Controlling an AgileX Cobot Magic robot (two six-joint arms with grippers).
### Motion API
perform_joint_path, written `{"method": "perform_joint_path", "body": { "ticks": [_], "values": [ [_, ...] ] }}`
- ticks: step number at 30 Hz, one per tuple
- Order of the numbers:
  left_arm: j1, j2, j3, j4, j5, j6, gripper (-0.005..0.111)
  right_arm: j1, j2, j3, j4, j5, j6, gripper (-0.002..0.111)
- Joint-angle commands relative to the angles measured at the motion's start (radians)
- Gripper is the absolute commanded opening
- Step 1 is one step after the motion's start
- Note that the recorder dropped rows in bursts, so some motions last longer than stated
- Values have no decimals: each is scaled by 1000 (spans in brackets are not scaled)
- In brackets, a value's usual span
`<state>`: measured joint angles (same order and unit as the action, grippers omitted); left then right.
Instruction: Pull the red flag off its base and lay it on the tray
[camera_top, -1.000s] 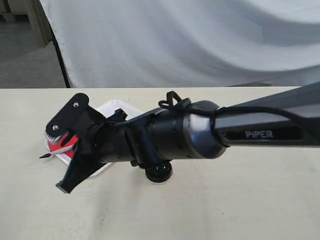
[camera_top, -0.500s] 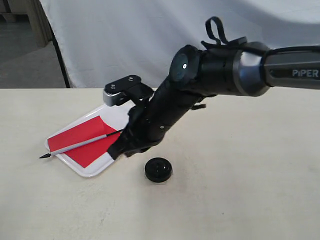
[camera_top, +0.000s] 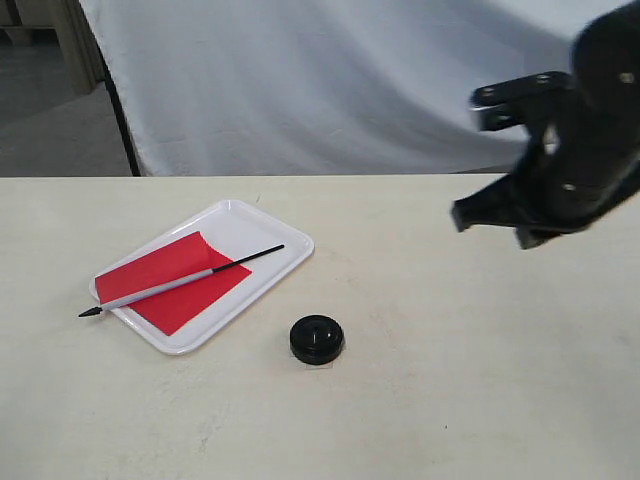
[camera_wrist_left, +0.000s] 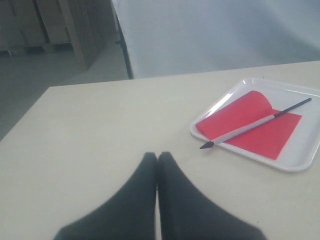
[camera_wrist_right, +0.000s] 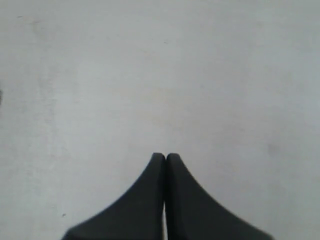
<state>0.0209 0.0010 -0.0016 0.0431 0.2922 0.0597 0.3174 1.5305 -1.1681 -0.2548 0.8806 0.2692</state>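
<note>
The red flag (camera_top: 175, 280) lay flat on the tray (camera_top: 262, 228) at left-centre of the exterior view, its black tip poking past the tray's left rim. The base (camera_top: 317, 340) sat apart, below the tray's right corner. The right arm (camera_top: 575, 150) was blurred and cut off at the upper right edge. The right gripper (camera_wrist_right: 165, 156) had its fingers pressed together, empty. The left gripper (camera_wrist_left: 157, 155), likewise closed on nothing, lay outside the exterior view.

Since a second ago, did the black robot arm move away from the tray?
Yes. The right gripper swung rightward, from over the tray to well past the base.
</note>
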Motion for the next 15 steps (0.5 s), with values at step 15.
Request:
{"method": "perform_joint_path", "body": {
  "ticks": [15],
  "values": [
    [-8,-1,2,5,-10,-3,0,-327,-1074,758,-20,-643,163,-1]
  ]
}}
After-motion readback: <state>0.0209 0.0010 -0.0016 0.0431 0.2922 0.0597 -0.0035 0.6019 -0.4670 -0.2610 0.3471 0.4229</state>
